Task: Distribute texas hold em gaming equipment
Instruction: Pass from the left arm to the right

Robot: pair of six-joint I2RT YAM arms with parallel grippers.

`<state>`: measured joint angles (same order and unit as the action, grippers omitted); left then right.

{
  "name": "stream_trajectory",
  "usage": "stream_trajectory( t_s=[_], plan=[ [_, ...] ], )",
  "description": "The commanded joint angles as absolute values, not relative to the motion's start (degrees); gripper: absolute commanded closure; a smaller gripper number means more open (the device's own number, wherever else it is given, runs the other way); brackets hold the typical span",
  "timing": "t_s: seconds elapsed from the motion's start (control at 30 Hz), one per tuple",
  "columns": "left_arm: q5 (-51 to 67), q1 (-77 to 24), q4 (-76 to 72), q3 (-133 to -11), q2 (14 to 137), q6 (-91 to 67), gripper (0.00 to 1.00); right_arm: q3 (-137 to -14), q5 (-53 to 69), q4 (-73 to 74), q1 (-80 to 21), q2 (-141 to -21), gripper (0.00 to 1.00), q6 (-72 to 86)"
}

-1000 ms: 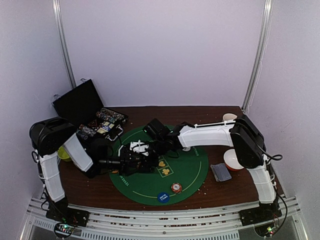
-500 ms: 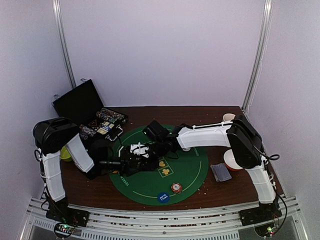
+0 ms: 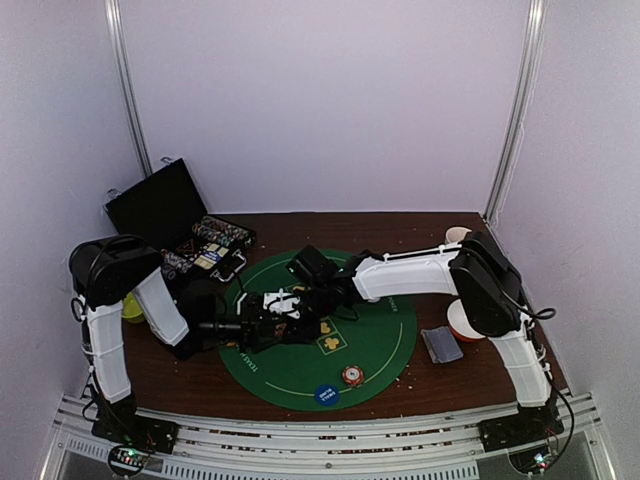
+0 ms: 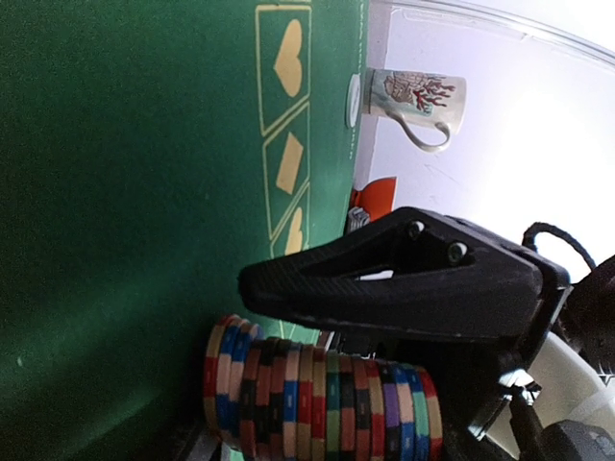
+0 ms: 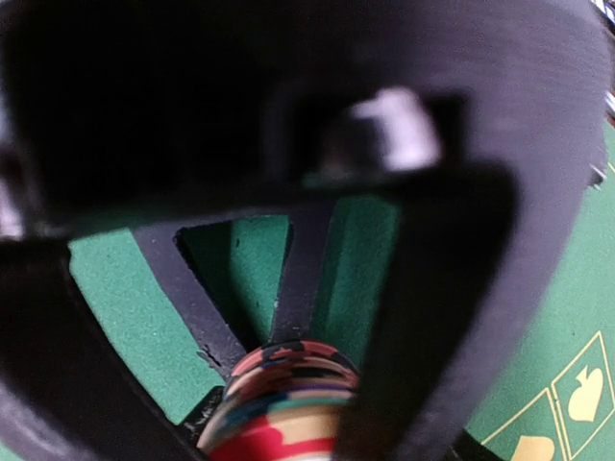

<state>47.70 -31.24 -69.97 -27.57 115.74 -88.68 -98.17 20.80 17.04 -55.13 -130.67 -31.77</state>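
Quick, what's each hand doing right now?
Left hand: closed on the chip stack.
Right hand: around the same chip stack; can't tell whether it grips.

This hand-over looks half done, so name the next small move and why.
Probably make sure of the right end effector's grip before the left lets go: the chip stack sits over the green mat between both end effectors, and whether the right end effector grips it cannot be told.

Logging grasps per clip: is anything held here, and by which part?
The left gripper clamps a sideways stack of poker chips, seemingly by its two ends. The right gripper brackets its sides; whether it grips cannot be told.
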Motion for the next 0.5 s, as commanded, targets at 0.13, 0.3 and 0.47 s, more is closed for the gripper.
stream_trajectory(
  t_s=[0.13,0.3,0.47],
  plan=[
    [48.91,-31.44,-76.29,-27.63,116.57,-88.86,1.00,-97.71,21.44,16.18,-54.84,-132.48,0.44,-31.26],
    [48.87,-31.35,-76.50,-27.65,116.71,-88.95,1.00,-98.91,21.89,16.85,-54.84,-133.37,0.49,-31.53],
    [49.03,-31.34,-76.55,-27.68,116.96,-88.97,0.96,-100.43,22.84,19.15,-54.96,-133.56,0.72,-32.82]
  ],
)
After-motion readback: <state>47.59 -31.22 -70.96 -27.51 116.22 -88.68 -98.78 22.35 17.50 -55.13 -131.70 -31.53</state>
